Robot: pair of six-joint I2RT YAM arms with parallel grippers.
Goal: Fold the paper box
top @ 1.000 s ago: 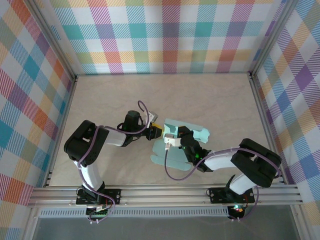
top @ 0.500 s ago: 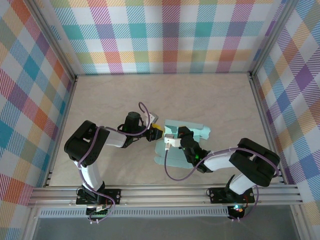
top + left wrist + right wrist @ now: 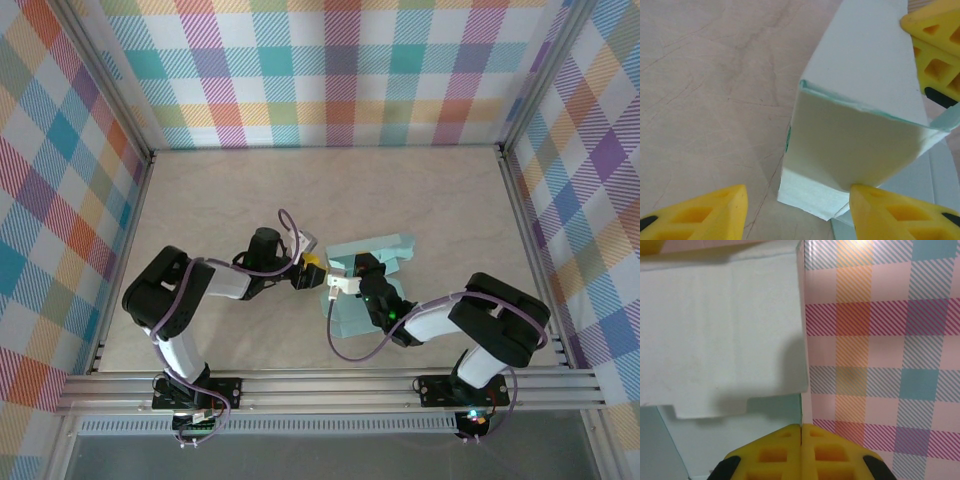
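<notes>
Plaid walls close in a pale marbled table (image 3: 200,200), and I see the paper box (image 3: 390,248) lying just right of its middle, between my two arms, partly folded with one mint panel raised off the surface. My left gripper (image 3: 312,268) sits at the box's left edge. On its wrist camera the yellow fingers (image 3: 700,212) stand wide apart, a folded corner of card between them, unclamped. My right gripper (image 3: 801,427) reaches in from the near right, its jaws pressed together on the thin edge of the upright panel.
</notes>
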